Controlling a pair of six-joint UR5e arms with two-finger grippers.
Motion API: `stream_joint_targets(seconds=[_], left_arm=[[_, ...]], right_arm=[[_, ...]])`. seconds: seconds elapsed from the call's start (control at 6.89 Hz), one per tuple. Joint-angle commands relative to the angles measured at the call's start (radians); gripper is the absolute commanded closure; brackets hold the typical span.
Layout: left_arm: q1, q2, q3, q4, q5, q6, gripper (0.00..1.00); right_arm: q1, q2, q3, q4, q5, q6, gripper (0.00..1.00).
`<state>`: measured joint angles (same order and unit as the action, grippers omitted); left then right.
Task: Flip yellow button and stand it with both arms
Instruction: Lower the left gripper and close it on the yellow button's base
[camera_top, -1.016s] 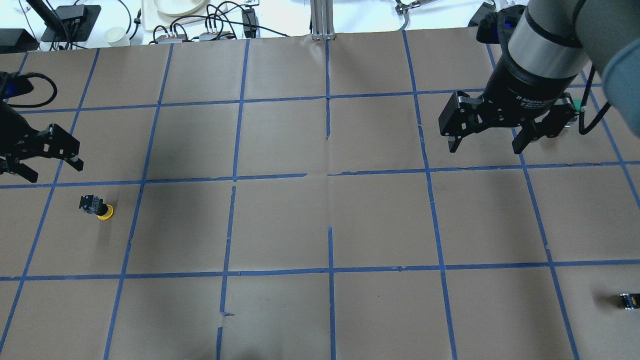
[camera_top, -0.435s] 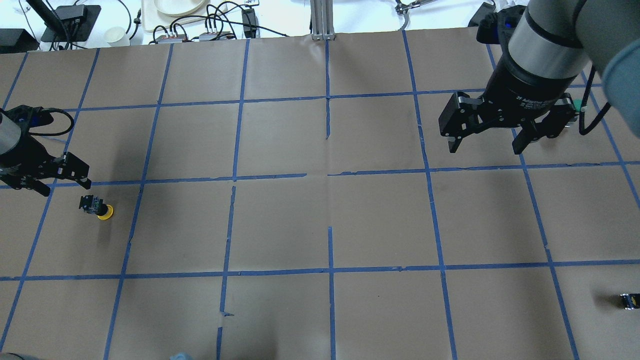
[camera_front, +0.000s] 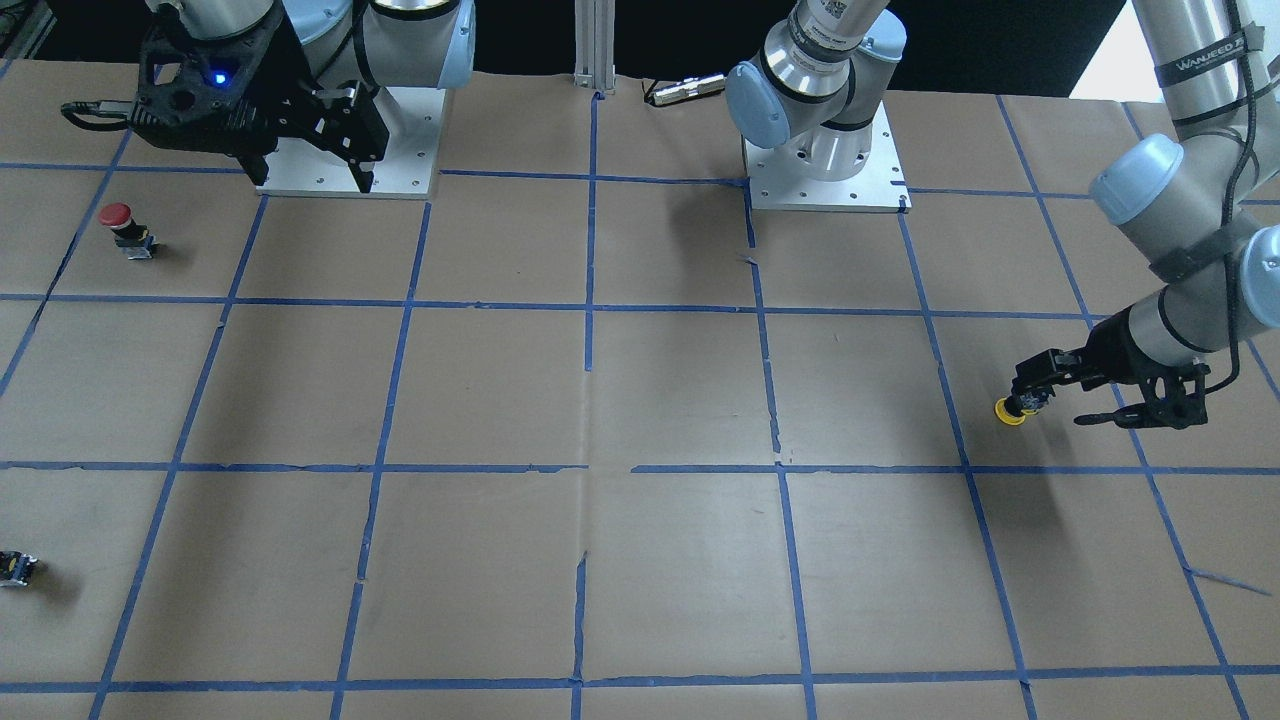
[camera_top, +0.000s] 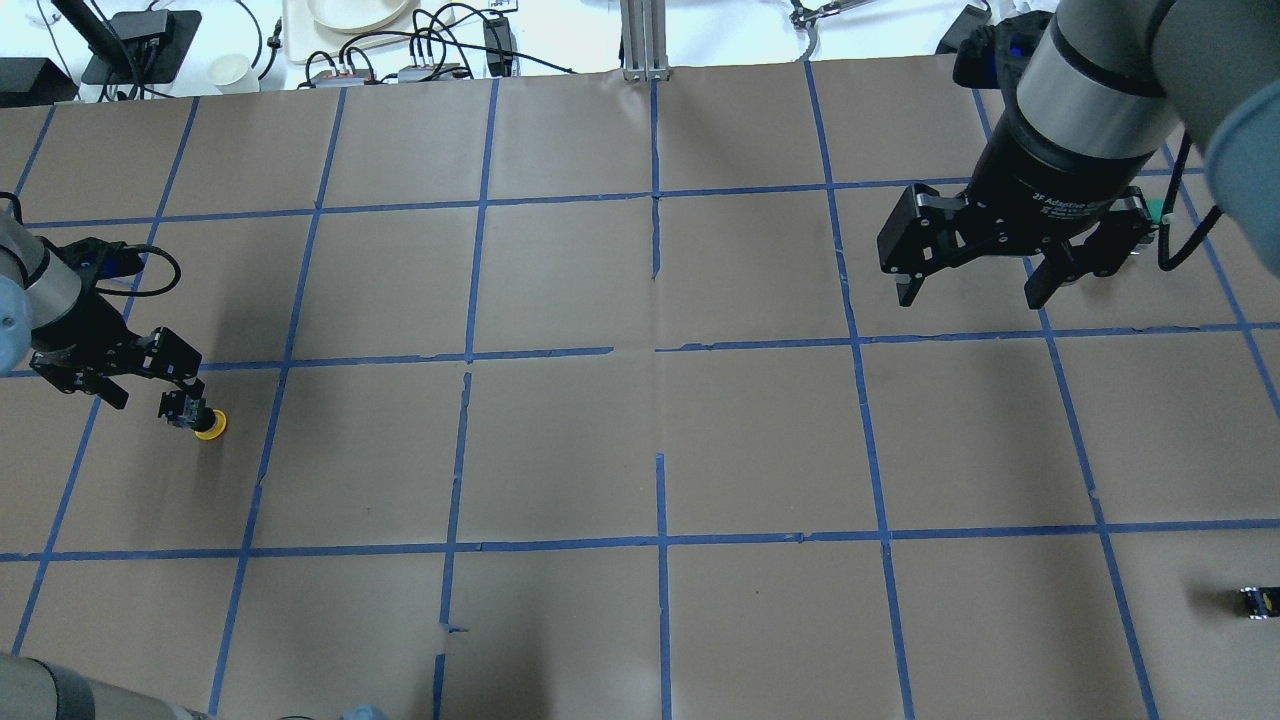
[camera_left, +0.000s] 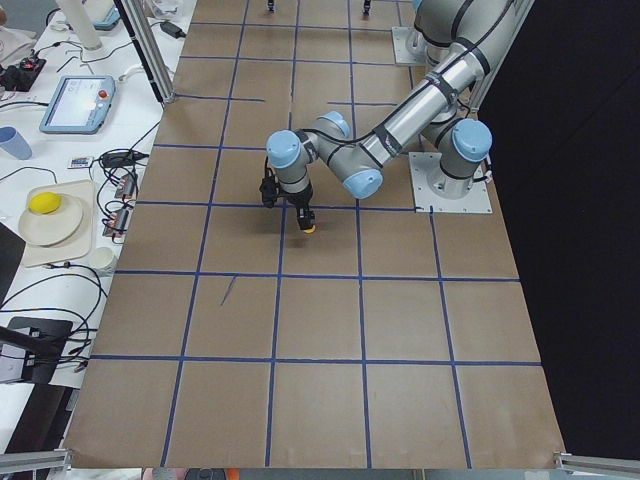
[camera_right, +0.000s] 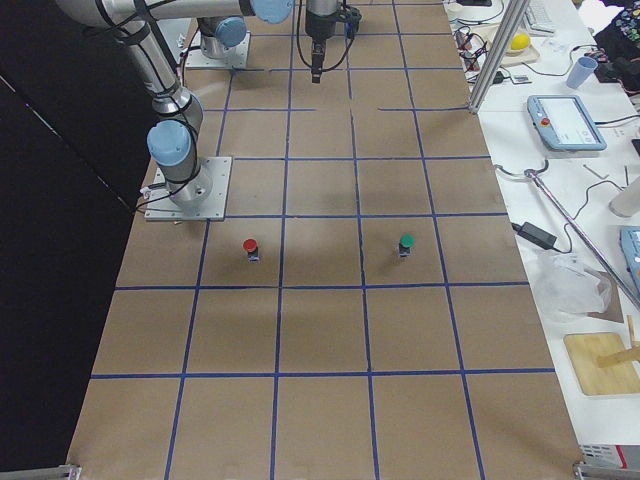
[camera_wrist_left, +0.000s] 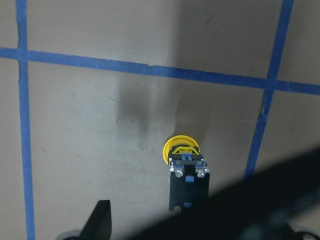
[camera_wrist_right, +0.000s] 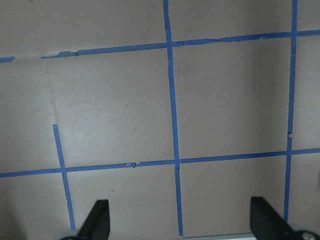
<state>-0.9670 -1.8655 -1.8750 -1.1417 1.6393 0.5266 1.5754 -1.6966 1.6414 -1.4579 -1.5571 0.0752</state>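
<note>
Brown paper (camera_top: 560, 280) over the whole table, divided into squares by blue tape (camera_top: 655, 540).

Yellow button (camera_top: 197, 413) over two squares in from the table's left edge. Appears to stand cap down, black and grey base uppermost.

Left gripper (camera_top: 150, 385) low over the paper, jaws apart, nothing held. One finger (camera_front: 1030, 383) just beside the button's base; contact not determinable. In the left wrist view, button base partly covered by dark blur at lower right, with the other finger (camera_wrist_left: 101, 222) well to the side.

Right gripper (camera_top: 970, 290) raised above the far right squares, jaws spread wide, empty. Only bare paper and tape between its fingertips (camera_wrist_right: 97, 220).

Red-capped button (camera_front: 120, 228) upright near the right arm's base plate. Green-capped button (camera_right: 406, 244) upright, well apart from the red one; in the overhead view mostly hidden behind the right gripper. Small black part (camera_top: 1258, 602) at the overhead view's right edge is the red-capped button's base, far from both grippers.
</note>
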Motion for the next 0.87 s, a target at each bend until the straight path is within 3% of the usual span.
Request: stream_joint_targets(seconds=[0.0, 0.15, 0.44, 0.73], left_arm=[[0.001, -0.02, -0.001, 0.044, -0.003, 0.015, 0.08], [-0.004, -0.02, -0.006, 0.042, -0.031, 0.012, 0.09], [-0.006, -0.017, -0.006, 0.034, -0.042, 0.032, 0.28], [-0.004, -0.017, -0.027, 0.031, -0.035, 0.038, 0.26]], right_arm=[[0.0, 0.0, 0.0, 0.001, 0.0, 0.0, 0.0], [0.0, 0.0, 0.0, 0.001, -0.001, 0.0, 0.0], [0.0, 0.001, 0.0, -0.004, 0.002, -0.011, 0.0], [-0.002, 0.006, 0.0, -0.004, 0.02, -0.002, 0.0]])
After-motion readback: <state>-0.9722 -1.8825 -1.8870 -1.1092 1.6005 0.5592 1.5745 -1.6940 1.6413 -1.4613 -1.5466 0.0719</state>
